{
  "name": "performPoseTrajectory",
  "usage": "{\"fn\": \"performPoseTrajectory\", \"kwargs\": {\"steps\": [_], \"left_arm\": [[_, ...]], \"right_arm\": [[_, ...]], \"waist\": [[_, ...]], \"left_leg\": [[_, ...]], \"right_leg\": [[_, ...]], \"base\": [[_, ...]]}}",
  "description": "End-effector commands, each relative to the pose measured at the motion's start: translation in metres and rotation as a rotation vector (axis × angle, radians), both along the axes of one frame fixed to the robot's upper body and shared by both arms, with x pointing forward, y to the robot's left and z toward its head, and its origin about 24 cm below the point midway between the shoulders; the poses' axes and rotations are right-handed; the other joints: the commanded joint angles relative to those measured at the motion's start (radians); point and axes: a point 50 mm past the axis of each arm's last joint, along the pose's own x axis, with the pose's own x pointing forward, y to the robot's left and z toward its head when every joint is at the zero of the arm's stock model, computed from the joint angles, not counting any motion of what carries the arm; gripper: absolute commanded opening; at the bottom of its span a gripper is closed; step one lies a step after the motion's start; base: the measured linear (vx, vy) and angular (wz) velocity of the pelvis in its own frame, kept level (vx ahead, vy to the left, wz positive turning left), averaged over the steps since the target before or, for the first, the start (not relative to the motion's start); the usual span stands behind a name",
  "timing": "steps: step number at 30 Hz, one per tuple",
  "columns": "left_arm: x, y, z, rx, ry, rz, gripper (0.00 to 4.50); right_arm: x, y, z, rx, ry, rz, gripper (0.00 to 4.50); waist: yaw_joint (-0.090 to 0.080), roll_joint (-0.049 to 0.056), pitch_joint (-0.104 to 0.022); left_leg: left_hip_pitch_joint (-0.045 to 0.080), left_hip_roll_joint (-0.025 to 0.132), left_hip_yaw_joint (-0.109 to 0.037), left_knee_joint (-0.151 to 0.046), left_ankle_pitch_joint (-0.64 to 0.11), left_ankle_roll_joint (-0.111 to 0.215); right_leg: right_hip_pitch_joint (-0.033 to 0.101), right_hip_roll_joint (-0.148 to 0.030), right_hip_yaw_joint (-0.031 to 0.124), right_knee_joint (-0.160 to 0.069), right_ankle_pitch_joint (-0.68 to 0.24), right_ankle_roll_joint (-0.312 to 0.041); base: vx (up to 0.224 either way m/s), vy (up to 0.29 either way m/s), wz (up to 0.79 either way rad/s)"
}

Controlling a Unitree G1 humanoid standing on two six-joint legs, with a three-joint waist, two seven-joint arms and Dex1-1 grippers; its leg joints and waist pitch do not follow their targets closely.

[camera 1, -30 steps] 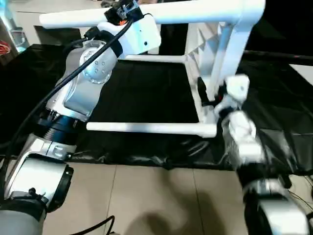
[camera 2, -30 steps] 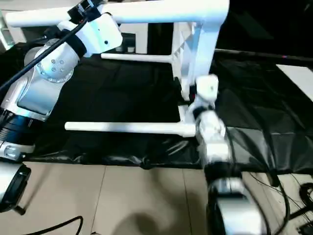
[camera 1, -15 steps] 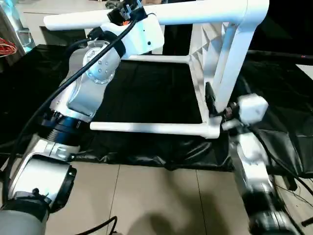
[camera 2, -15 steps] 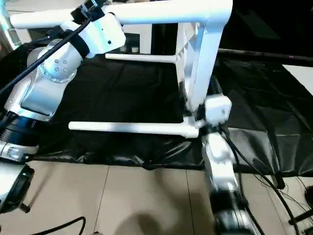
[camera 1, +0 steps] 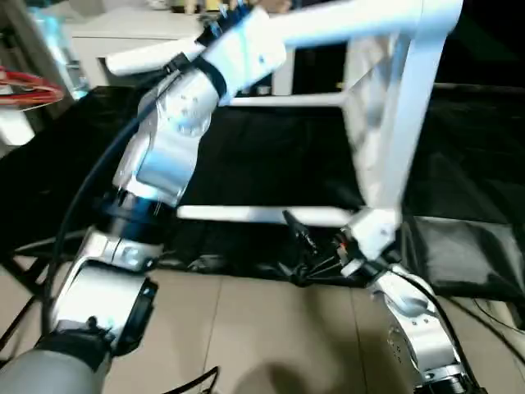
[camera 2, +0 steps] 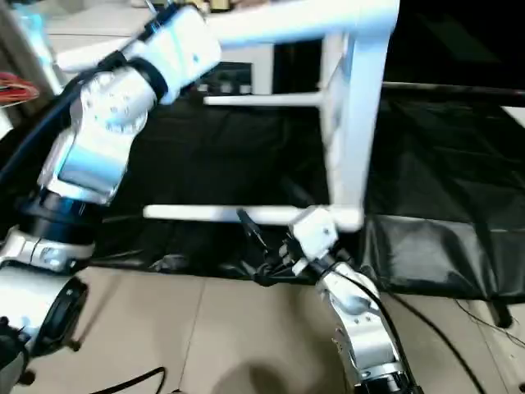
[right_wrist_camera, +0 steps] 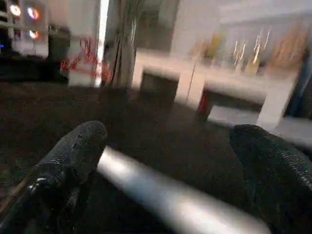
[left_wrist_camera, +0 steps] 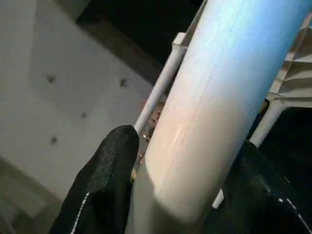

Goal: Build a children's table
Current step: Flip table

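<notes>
- My left gripper (left_wrist_camera: 180, 161) is mostly hidden behind its own white wrist in the head views; the wrist camera shows its black fingers (left_wrist_camera: 105, 180) clamped on either side of a leg (left_wrist_camera: 219, 97).
- My right gripper (right_wrist_camera: 165, 165) has its fingers spread wide with a blurred pale leg (right_wrist_camera: 161, 195) running between them; I can't tell if either finger touches it.
- From the head, that gripper (camera 1: 308, 250) sits low and near, by the near leg (camera 1: 262, 215), its fingertips hard to make out.
- The table (camera 1: 385, 123) is all white, tipped on its side on the black sheet (camera 1: 262, 156), ribbed underside facing left, legs pointing left.
- The top leg (camera 2: 295, 20) is raised high, partly cut off by the frame edge.
- The far leg (camera 1: 287, 101) is partly hidden behind my left arm.
</notes>
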Motion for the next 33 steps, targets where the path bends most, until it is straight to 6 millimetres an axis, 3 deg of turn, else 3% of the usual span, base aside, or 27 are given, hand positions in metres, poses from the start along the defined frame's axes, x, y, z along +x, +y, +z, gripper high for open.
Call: {"fn": "performPoseTrajectory", "kwargs": {"steps": [1,5,7,9,10,11,12,13,14,15,16,17,18,22,24,25,27,31,33], "left_arm": [[0.014,0.02,-0.031,-0.417,0.236,0.03,2.35],[0.014,0.023,-0.026,-0.48,0.23,0.038,2.35],[0.013,0.026,-0.024,-0.508,0.227,0.04,2.35],[0.012,0.029,-0.026,-0.512,0.233,0.042,2.33],[0.012,0.029,-0.026,-0.514,0.235,0.042,2.28],[0.012,0.029,-0.026,-0.514,0.235,0.042,2.23],[0.012,0.031,-0.029,-0.528,0.246,0.047,2.23],[0.012,0.032,-0.031,-0.531,0.251,0.051,2.19],[0.012,0.033,-0.032,-0.534,0.252,0.054,2.19],[0.011,0.036,-0.035,-0.537,0.257,0.066,2.1],[0.01,0.038,-0.038,-0.539,0.259,0.075,2.04],[0.01,0.038,-0.038,-0.539,0.259,0.075,1.99],[0.01,0.04,-0.039,-0.541,0.26,0.086,1.89],[0.009,0.043,-0.041,-0.533,0.255,0.096,1.78],[0.008,0.044,-0.043,-0.516,0.253,0.092,1.73],[0.006,0.045,-0.046,-0.49,0.251,0.078,1.73],[0.004,0.046,-0.052,-0.453,0.253,0.046,1.72],[0.0,0.049,-0.063,-0.429,0.274,0.022,1.72],[-0.002,0.052,-0.069,-0.425,0.292,0.021,1.72]], "right_arm": [[0.0,-0.004,-0.008,0.014,0.118,-0.004,4.5],[0.005,-0.012,-0.013,0.051,0.207,-0.084,4.5],[0.012,-0.02,-0.011,0.107,0.229,-0.163,4.5],[0.021,-0.023,-0.004,0.158,0.226,-0.198,4.5],[0.023,-0.024,-0.002,0.166,0.225,-0.204,4.5],[0.023,-0.024,-0.002,0.166,0.225,-0.204,4.5],[0.03,-0.026,0.002,0.19,0.215,-0.222,4.5],[0.034,-0.027,0.004,0.204,0.211,-0.229,4.5],[0.036,-0.028,0.005,0.205,0.206,-0.238,4.5],[0.047,-0.034,0.009,0.177,0.19,-0.298,4.5],[0.054,-0.039,0.012,0.144,0.183,-0.352,4.5],[0.054,-0.039,0.012,0.144,0.183,-0.352,4.5],[0.058,-0.042,0.015,0.139,0.176,-0.391,4.5],[0.058,-0.043,0.019,0.148,0.16,-0.396,4.5],[0.057,-0.04,0.018,0.145,0.154,-0.381,4.5],[0.055,-0.037,0.016,0.135,0.154,-0.368,4.5],[0.052,-0.033,0.013,0.121,0.155,-0.353,4.5],[0.047,-0.03,0.011,0.112,0.153,-0.348,4.5],[0.041,-0.026,0.009,0.106,0.157,-0.329,4.5]], "waist": [[-0.006,-0.039,-0.033],[-0.005,-0.039,-0.035],[-0.004,-0.041,-0.036],[-0.005,-0.038,-0.04],[-0.008,-0.031,-0.046],[-0.008,-0.031,-0.046],[-0.01,-0.034,-0.048],[-0.01,-0.035,-0.046],[-0.011,-0.037,-0.044],[-0.013,-0.049,-0.044],[-0.012,-0.042,-0.046],[-0.012,-0.042,-0.046],[-0.009,-0.049,-0.048],[-0.006,-0.045,-0.056],[-0.003,-0.046,-0.066],[-0.002,-0.044,-0.066],[0.0,-0.05,-0.069],[-0.001,-0.046,-0.061],[-0.003,-0.045,-0.055]], "left_leg": [[0.014,0.007,-0.004,-0.055,-0.387,0.041],[0.008,0.008,-0.004,-0.058,-0.381,0.035],[0.011,0.009,-0.003,-0.057,-0.376,0.033],[0.006,0.011,-0.007,-0.062,-0.379,0.022],[0.007,0.021,-0.013,-0.066,-0.365,0.01],[0.007,0.021,-0.013,-0.066,-0.365,0.01],[0.004,0.025,-0.013,-0.07,-0.324,-0.001],[0.004,0.025,-0.012,-0.073,-0.319,-0.005],[0.005,0.025,-0.01,-0.073,-0.331,-0.005],[0.009,0.024,-0.007,-0.071,-0.359,-0.008],[0.01,0.024,-0.008,-0.071,-0.362,-0.019],[0.01,0.024,-0.008,-0.071,-0.362,-0.019],[0.013,0.025,-0.003,-0.066,-0.326,-0.021],[0.01,0.025,0.002,-0.055,-0.183,0.0],[0.006,0.021,0.006,-0.033,-0.014,0.023],[0.006,0.02,0.007,-0.031,0.009,0.027],[0.004,0.013,0.013,-0.02,0.071,0.055],[0.006,0.021,0.014,-0.027,-0.005,0.06],[0.01,0.027,0.012,-0.036,-0.097,0.035]], "right_leg": [[0.009,-0.018,0.003,-0.118,-0.636,-0.032],[0.011,-0.022,0.002,-0.117,-0.616,-0.037],[0.006,-0.023,0.002,-0.118,-0.602,-0.043],[0.013,-0.026,-0.001,-0.115,-0.592,-0.041],[0.014,-0.024,0.002,-0.107,-0.513,-0.054],[0.014,-0.024,0.002,-0.107,-0.513,-0.054],[0.021,-0.017,0.002,-0.093,-0.355,-0.084],[0.024,-0.014,0.001,-0.088,-0.302,-0.101],[0.021,-0.013,0.002,-0.088,-0.296,-0.106],[0.019,-0.015,0.003,-0.087,-0.307,-0.115],[0.019,-0.017,0.005,-0.085,-0.313,-0.119],[0.019,-0.017,0.005,-0.085,-0.313,-0.119],[0.018,-0.015,0.008,-0.079,-0.25,-0.124],[0.03,-0.011,0.008,-0.053,-0.034,-0.151],[0.037,-0.002,0.004,-0.028,0.181,-0.181],[0.037,0.0,0.004,-0.025,0.212,-0.187],[0.041,0.003,0.005,-0.018,0.291,-0.208],[0.04,-0.004,0.009,-0.026,0.206,-0.216],[0.038,-0.005,0.01,-0.036,0.093,-0.198]], "base": [[0.0,0.0,0.0],[0.0,0.0,0.0],[0.0,0.0,0.0],[0.0,0.0,0.0],[0.0,0.0,0.0],[0.0,0.0,0.0],[0.0,0.0,0.0],[0.0,0.0,0.0],[0.0,0.0,0.0],[0.0,0.0,0.0],[0.0,0.0,0.0],[0.0,0.0,0.0],[0.0,0.0,0.0],[0.025,0.001,0.0],[0.038,0.004,-0.02],[0.0,0.0,0.0],[0.0,0.0,0.0],[0.0,0.0,0.0],[0.0,0.0,0.0]]}}
